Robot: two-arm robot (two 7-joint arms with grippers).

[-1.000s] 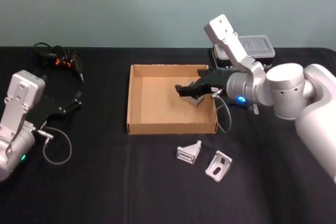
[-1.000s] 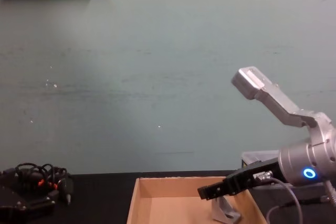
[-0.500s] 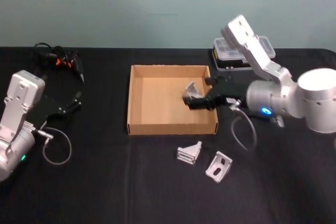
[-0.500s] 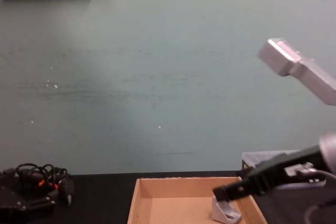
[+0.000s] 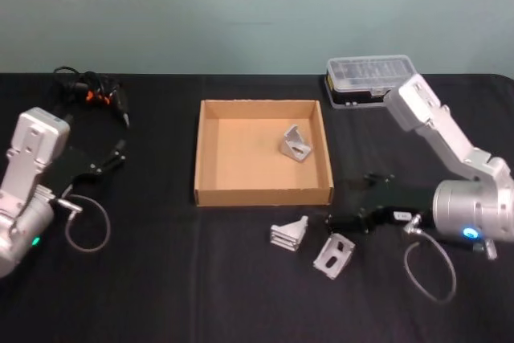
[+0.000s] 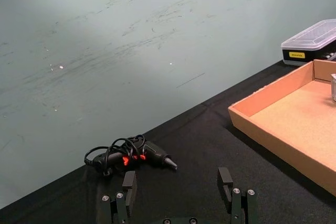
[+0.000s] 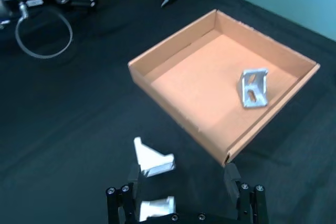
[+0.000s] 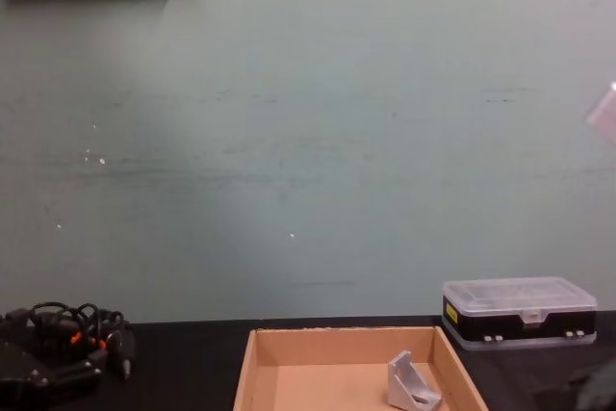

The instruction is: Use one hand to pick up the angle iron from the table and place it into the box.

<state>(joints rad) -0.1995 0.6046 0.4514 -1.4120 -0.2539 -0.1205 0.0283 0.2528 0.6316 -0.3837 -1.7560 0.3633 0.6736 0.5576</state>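
On the middle of the table [image 5: 161, 295], in the head view, the box [image 5: 197, 150] already holds one boxed angle iron [image 5: 295, 143] toward its far right corner. Two more lie on the table just near of the box's right end, a left loose angle iron [image 5: 290, 234] and a right loose angle iron [image 5: 334, 254]. The right gripper [image 5: 347, 213] hangs low just right of them, pointing left. The left gripper [image 5: 112, 160] is parked at the far left.

In the left wrist view, the left gripper [image 6: 177, 182] is spread and empty.

In the right wrist view, the right gripper [image 7: 178, 198] is spread wide, grasping nothing. The right loose angle iron [image 7: 155, 208] lies between its fingers, off-centre, with the left loose angle iron [image 7: 153, 160] just beyond. To pick it well, I would centre the jaws across one flange before descending, and keep clear of the neighbouring piece.

In the chest view, the boxed angle iron [image 8: 412, 384] stands inside the box [image 8: 337, 336], toward its right wall.
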